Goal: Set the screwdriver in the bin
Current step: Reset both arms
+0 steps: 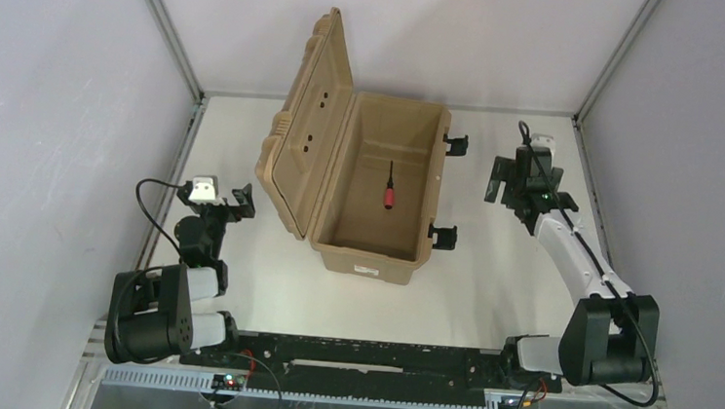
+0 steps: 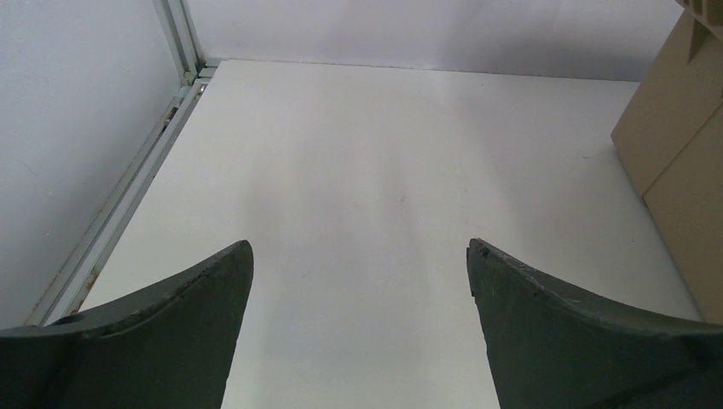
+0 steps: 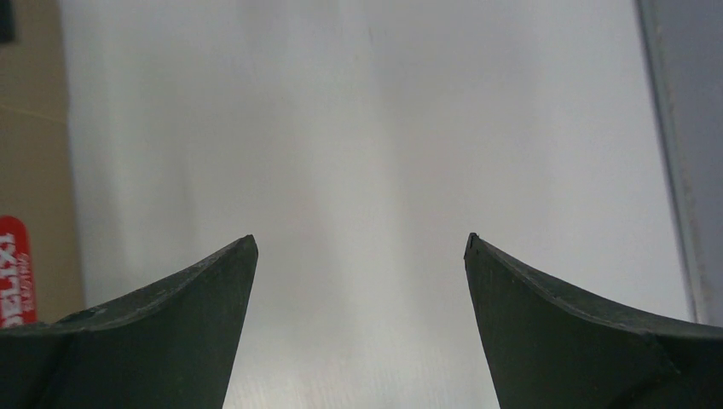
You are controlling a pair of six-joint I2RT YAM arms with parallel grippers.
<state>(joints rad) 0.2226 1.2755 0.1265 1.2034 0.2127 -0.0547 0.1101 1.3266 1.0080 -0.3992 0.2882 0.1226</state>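
Slim red-handled screwdriver with thin black shaft [image 1: 390, 193] lies flat on the floor of the large tan hard-plastic bin [image 1: 370, 261], shaft toward 12 o'clock. Judged light, rigid and smooth. If you regrip it, take the handle. Left gripper [image 2: 358, 251] sits at 8 o'clock of the bin and right gripper [image 3: 360, 243] at 3 o'clock. Both have jaws apart and empty, over the white table [image 1: 490, 273]. Mind the black latches [image 1: 443, 236] on the 3 o'clock wall.
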